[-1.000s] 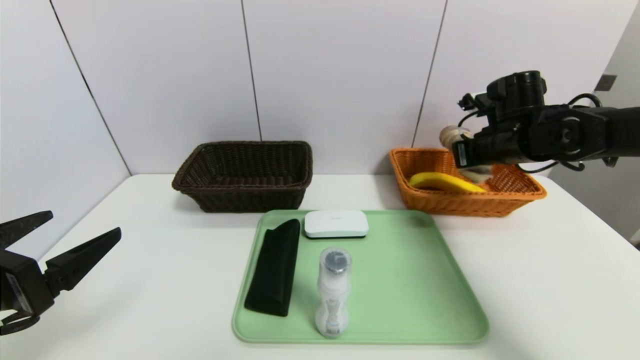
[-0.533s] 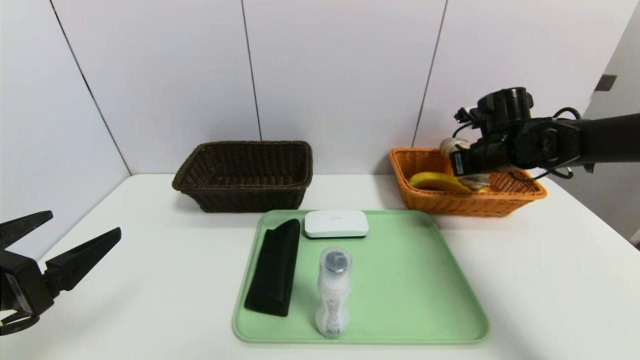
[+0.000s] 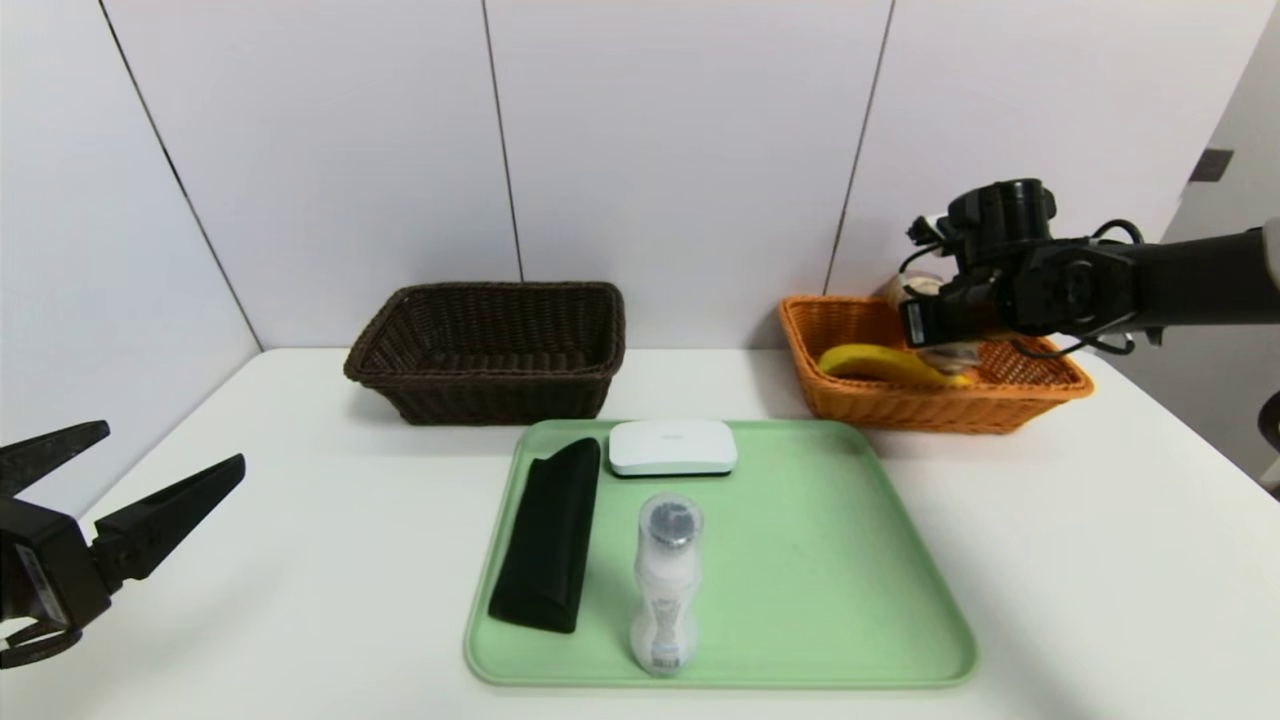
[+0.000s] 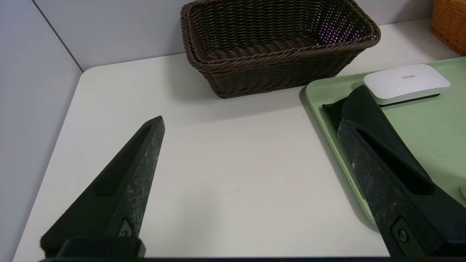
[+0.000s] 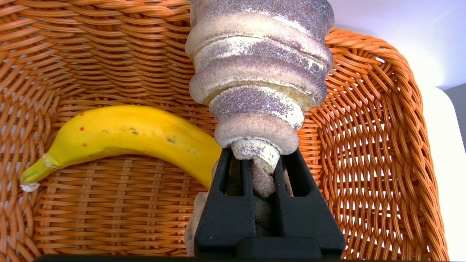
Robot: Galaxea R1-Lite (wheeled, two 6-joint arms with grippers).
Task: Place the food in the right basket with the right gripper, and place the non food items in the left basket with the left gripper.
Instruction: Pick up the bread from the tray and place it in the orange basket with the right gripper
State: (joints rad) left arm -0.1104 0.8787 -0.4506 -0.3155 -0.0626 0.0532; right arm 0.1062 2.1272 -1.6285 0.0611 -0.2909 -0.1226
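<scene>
A white tabletop [image 3: 330, 560] spreads beneath both grippers. The green tray [image 3: 800, 560] lies on it, between the two. Beneath the right gripper [image 5: 265, 160] sits the orange wicker basket [image 3: 920, 410]; the dark brown wicker basket [image 3: 490, 400] stands beyond the left gripper [image 4: 251, 120], toward the wall. The right gripper, its fingers closed on the striped bread loaf [image 5: 258, 65], holds it at the orange basket, over the banana [image 5: 134, 127] — the fruit lies inside, just beside the fingers. The left gripper — spread wide and holding nothing — hovers left of the tray. Nearest it on the tray is the black pouch [image 3: 547, 540]; farther to its right, a clear-white bottle [image 3: 667, 590] stands upright, while the white device [image 3: 672, 447] lies flat at the tray's far edge, beyond the pouch from the left gripper.
</scene>
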